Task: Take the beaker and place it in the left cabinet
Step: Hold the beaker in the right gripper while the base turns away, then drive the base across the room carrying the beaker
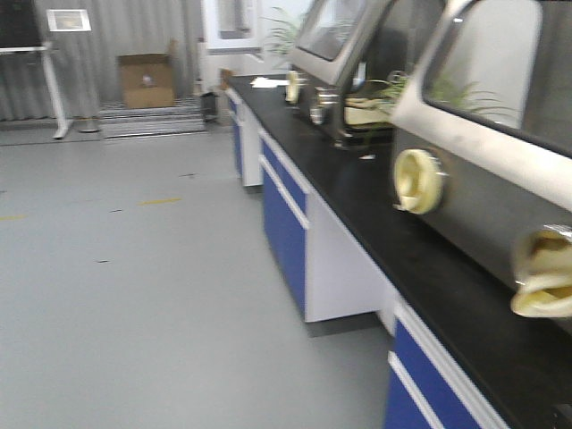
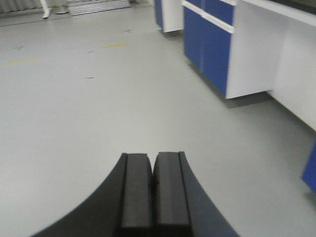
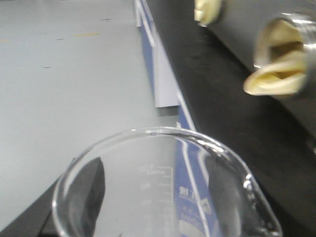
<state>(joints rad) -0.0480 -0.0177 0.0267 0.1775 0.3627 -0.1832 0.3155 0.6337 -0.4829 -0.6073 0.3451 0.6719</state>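
The beaker [image 3: 163,197] fills the bottom of the right wrist view, a clear glass cylinder with white graduation marks and its rim toward the camera. My right gripper [image 3: 155,192] is shut on the beaker, one dark finger [image 3: 91,190] on each side of the glass. It hangs over the edge of a black counter [image 3: 222,98]. My left gripper [image 2: 153,182] is shut and empty, its pads pressed together above bare grey floor. The left cabinet is out of view.
A long black-topped bench [image 1: 375,214] with blue and white cupboards [image 1: 286,223] runs along the right. Steel glove boxes [image 1: 483,170] with pale yellow gloves [image 1: 418,181] stand on it. Open grey floor [image 1: 125,295] spreads to the left, with a cardboard box [image 1: 146,80] far back.
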